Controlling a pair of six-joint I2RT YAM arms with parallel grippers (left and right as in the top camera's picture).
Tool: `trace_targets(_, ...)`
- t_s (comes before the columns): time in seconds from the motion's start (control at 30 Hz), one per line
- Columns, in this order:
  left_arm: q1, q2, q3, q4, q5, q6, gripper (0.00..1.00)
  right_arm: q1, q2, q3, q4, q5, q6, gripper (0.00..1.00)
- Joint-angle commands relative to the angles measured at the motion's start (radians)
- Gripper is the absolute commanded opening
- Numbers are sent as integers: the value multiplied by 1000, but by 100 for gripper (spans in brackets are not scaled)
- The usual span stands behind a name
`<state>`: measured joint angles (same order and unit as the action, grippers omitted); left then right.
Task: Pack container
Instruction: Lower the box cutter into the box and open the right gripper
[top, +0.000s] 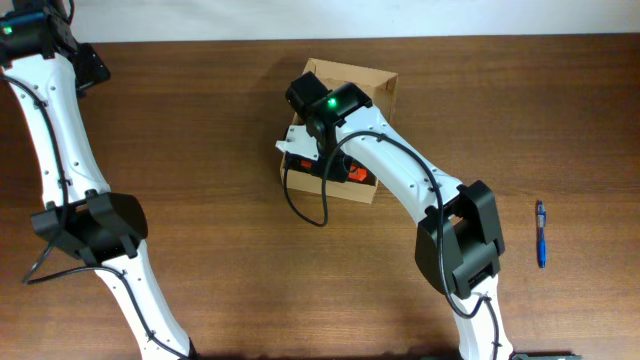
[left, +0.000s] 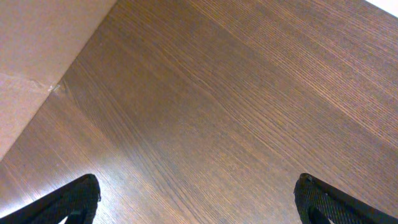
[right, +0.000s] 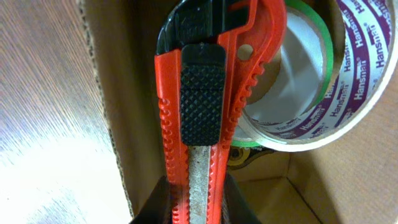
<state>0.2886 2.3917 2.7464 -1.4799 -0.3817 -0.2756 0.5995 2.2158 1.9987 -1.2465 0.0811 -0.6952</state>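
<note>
Your right gripper (right: 198, 200) is clamped on a red utility knife (right: 199, 93) above the open container (top: 378, 84). The container sits at the far centre of the dark wood-grain table (top: 200, 130) and has rolls of tape (right: 351, 68) inside. Your left gripper (left: 198, 198) hangs at the far left, fingers spread wide over the wood; a blue pen (top: 540, 233) lies well to the right, and a pale strip (top: 400, 18) borders the table's far edge.

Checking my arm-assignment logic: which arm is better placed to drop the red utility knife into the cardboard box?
Right. The right gripper is shut on the utility knife above the open cardboard box, beside the tape roll. The left gripper is open over bare table, far from the box.
</note>
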Motion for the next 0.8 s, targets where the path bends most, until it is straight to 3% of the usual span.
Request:
trace_targets(0.0,4,-34,-5,-1,0,12,100,5,14,-8,-5,-24,-4,20)
trace_targets(0.2,4,-34,-5,-1,0,12,100,4,14,-8,-16,-24,-4,28)
trace_targets(0.43,4,-34,-5,-1,0,12,100,3,14,-8,-16,-24,-4,25)
trace_targets(0.77,4,-34,-5,-1,0,12,100,3,14,-8,18,-16,5,32)
